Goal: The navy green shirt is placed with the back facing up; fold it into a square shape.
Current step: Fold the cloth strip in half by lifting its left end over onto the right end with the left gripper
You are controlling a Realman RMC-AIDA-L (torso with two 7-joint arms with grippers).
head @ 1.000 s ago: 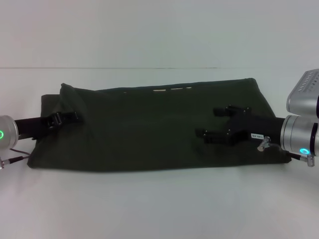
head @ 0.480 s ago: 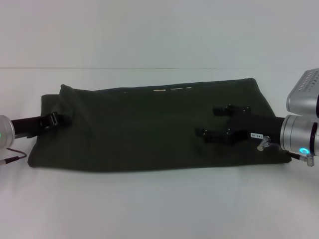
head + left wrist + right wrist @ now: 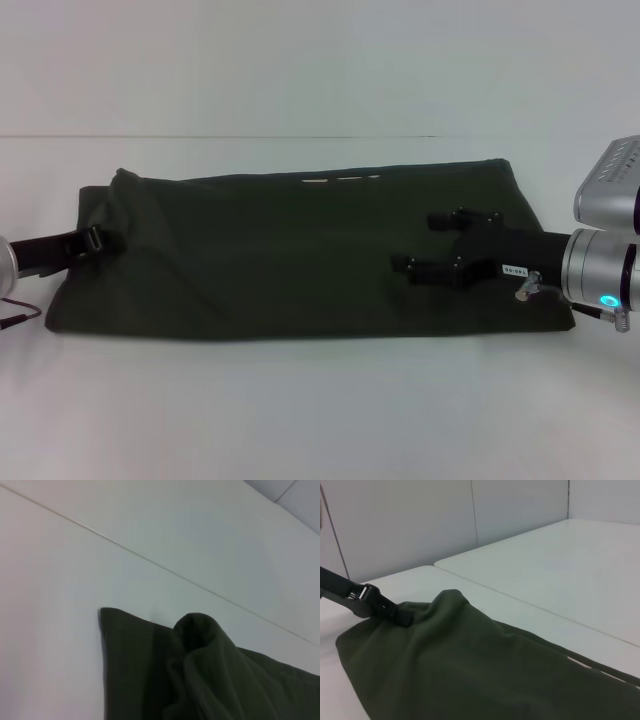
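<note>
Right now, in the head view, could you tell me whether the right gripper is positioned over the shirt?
Yes, the right gripper reaches in from the robot's right with its open jaws over the right part of the navy green shirt.

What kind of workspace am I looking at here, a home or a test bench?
Most likely a lab test bench, not a home: a bare white table against plain white wall panels, with only the navy green shirt laid out. The left gripper and right gripper are both over the shirt.
</note>
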